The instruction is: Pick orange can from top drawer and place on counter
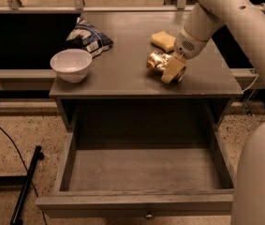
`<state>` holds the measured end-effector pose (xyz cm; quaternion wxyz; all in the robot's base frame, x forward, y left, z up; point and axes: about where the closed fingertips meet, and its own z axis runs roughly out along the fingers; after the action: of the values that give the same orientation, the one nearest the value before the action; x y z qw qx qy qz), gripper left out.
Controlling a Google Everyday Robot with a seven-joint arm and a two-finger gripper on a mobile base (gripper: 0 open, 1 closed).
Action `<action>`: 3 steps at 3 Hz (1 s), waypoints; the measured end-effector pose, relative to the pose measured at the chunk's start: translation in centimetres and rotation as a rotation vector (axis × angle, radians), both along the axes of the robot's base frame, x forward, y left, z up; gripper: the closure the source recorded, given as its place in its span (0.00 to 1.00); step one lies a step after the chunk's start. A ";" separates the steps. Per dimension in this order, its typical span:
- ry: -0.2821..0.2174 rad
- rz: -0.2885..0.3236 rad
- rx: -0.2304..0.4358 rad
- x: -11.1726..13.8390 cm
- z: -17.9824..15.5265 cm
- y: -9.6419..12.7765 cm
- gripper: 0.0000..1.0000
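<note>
Low over the right half of the counter, near the front edge: cream two-finger gripper [172,73] at the end of a thick white robot arm [230,13], opening around a small shiny copper-orange metal can [154,61]. Can tipped on its side, one cream finger across its right end, down at the flat grey wooden counter [122,55]; touching the surface or a shade above it, cannot tell. Just behind the can, a yellow rectangular sponge [162,40], apart from it. Well to the left, a crumpled blue-and-white snack bag [89,36] toward the back, and in front of that a round white bowl [71,64] at the front left corner. Below the counter, a wide shallow grey wooden drawer [141,170], pulled fully out, with a small round metal knob [148,215] on its front panel. On the speckled floor [10,139] at far left, a black stand leg [26,186].
</note>
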<state>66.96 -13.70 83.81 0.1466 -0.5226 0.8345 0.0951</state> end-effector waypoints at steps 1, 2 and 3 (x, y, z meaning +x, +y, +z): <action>-0.019 -0.012 -0.008 0.0 0.0 -0.3 0.00; -0.074 -0.045 -0.012 -1.1 0.5 -2.4 0.00; -0.131 -0.062 0.036 -4.2 0.5 -5.5 0.00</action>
<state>62.78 -19.16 84.29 0.2129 -0.4990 0.8370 0.0711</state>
